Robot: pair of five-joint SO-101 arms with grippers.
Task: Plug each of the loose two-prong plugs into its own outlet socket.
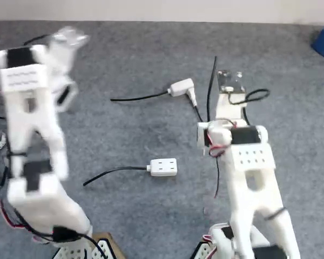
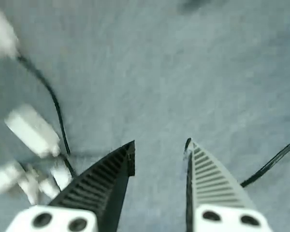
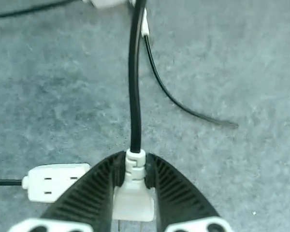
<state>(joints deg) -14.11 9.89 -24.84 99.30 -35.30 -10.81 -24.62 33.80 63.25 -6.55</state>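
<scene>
The right pincer (image 3: 134, 162) is clenched on a white plug (image 3: 133, 200), its black cord (image 3: 134, 96) trailing off. An outlet block (image 3: 55, 181) lies on the grey surface (image 3: 232, 63). The left pincer (image 2: 159, 145) hangs released.

White plug (image 3: 133, 199) and outlet socket (image 3: 57, 182), black cord (image 3: 134, 96), mottled grey carpet (image 3: 232, 67).

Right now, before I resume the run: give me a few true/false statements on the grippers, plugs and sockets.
1. The right gripper is shut on a white plug. True.
2. The left gripper holds a plug. False: it is open and empty.
3. The held plug's cable is black. True.
4. The socket block beside the right gripper has a plug in it. False: its visible slots are bare.
</scene>
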